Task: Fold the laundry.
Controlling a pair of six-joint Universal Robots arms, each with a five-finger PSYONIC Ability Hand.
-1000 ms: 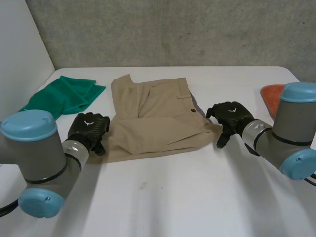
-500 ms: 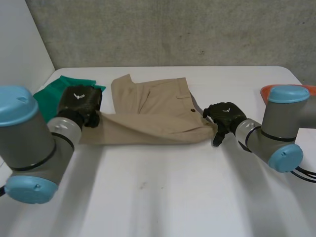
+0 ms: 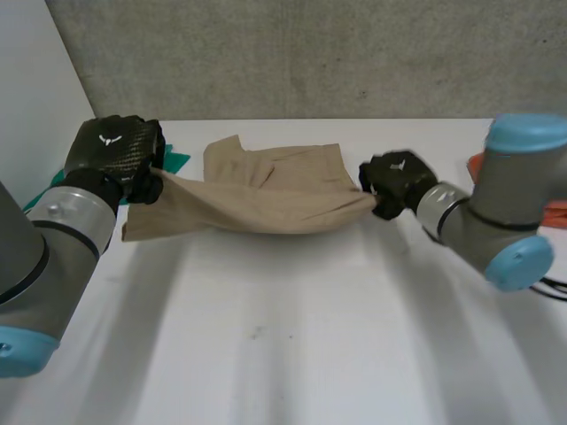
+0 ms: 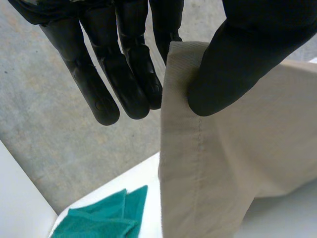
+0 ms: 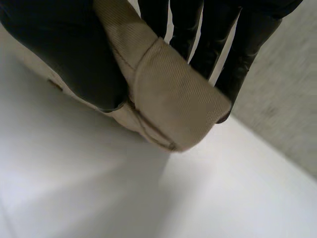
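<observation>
Tan trousers (image 3: 266,199) hang stretched between the two hands above the middle of the white table (image 3: 292,354). We see the near fold sagging in a shallow curve from one hand to the other. Behind it, the rest of the trousers, with a buttoned part, lies toward the back of the table.

The left hand (image 3: 115,155) holds the end of the fold on its own side, raised off the table. In the left wrist view the thumb of this left hand (image 4: 233,59) presses the hemmed edge of the trousers (image 4: 223,163) against the straight fingers (image 4: 119,69), so we read it as pinched fast on the cloth. The cloth falls away below the thumb.

The right hand (image 3: 394,181) holds the opposite end, lower and close to the table. In the right wrist view the right hand (image 5: 64,54) has its thumb clamped over a thick, doubled seam of the trousers (image 5: 173,99), with the fingers (image 5: 247,44) behind it. The table (image 5: 99,188) lies just below.

A green cloth (image 3: 174,160) lies on the table just behind the left hand, partly hidden by it. We also see it below the hanging trouser edge in the left wrist view (image 4: 99,220). An orange thing (image 3: 476,163) peeks out behind the right arm at the table's edge. A grey concrete wall (image 3: 310,53) stands behind the table.
</observation>
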